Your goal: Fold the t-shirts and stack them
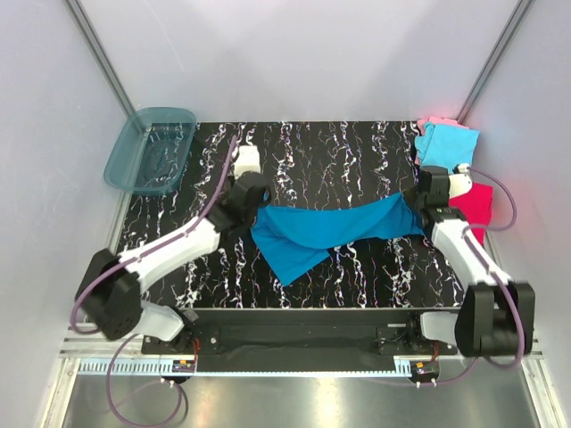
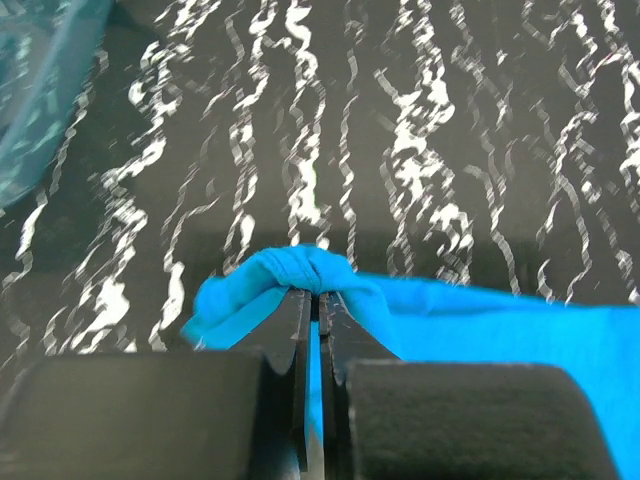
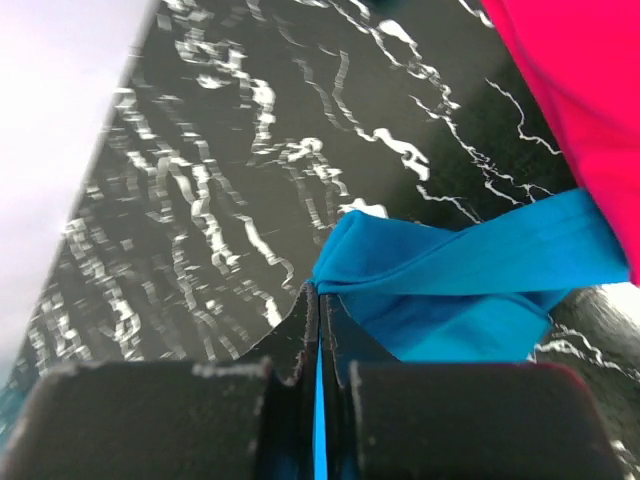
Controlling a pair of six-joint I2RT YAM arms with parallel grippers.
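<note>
Left gripper (image 2: 318, 292): jaws pinched on bunched corner of teal-blue t-shirt (image 1: 330, 227). Right gripper (image 3: 318, 290): jaws pinched on opposite corner. Shirt strung between grippers mid-table, slack flap drooping toward 6 o'clock. Likely step: spreading before first fold. Next move needs even tension, both arms lowering together, cloth laid flat. Black marbled table (image 1: 339, 152). Light cyan t-shirt (image 1: 446, 144), pale pink t-shirt (image 1: 434, 122), magenta-red t-shirt (image 1: 477, 203) at 2 o'clock. Translucent teal tub (image 1: 150, 150) at 10 o'clock. White walls (image 1: 303, 53) around.
</note>
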